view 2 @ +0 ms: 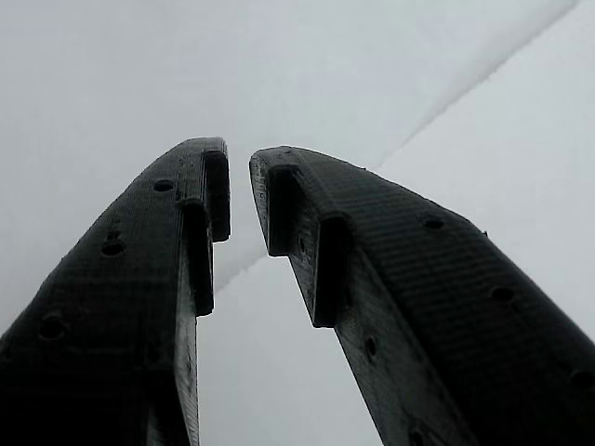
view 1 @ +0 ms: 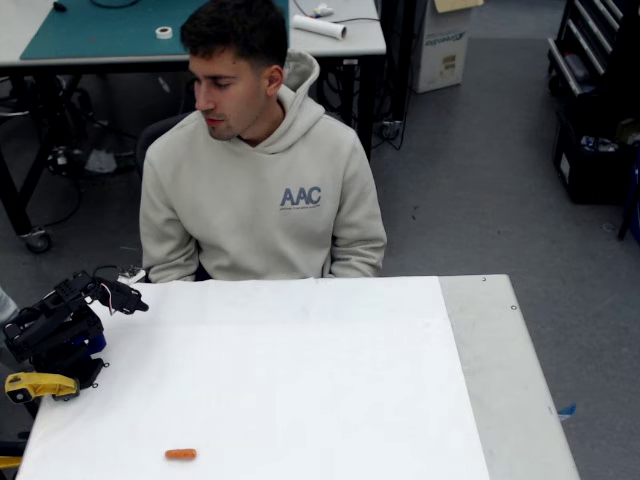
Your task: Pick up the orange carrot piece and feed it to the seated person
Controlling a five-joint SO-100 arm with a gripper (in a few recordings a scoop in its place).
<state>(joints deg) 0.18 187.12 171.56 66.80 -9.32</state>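
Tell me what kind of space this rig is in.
Likely a lab or workshop: grey carpet floor, a workbench behind the seated person with a green mat and tape roll, and black storage racks at the right in the fixed view.

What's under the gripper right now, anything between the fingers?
Nothing between the fingers; the gripper sits nearly closed over bare white table. The carrot piece lies apart, near the table's front edge.

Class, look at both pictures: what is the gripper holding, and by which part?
Nothing. The gripper is nearly closed with only air between its fingertips; the orange carrot piece lies untouched on the table.
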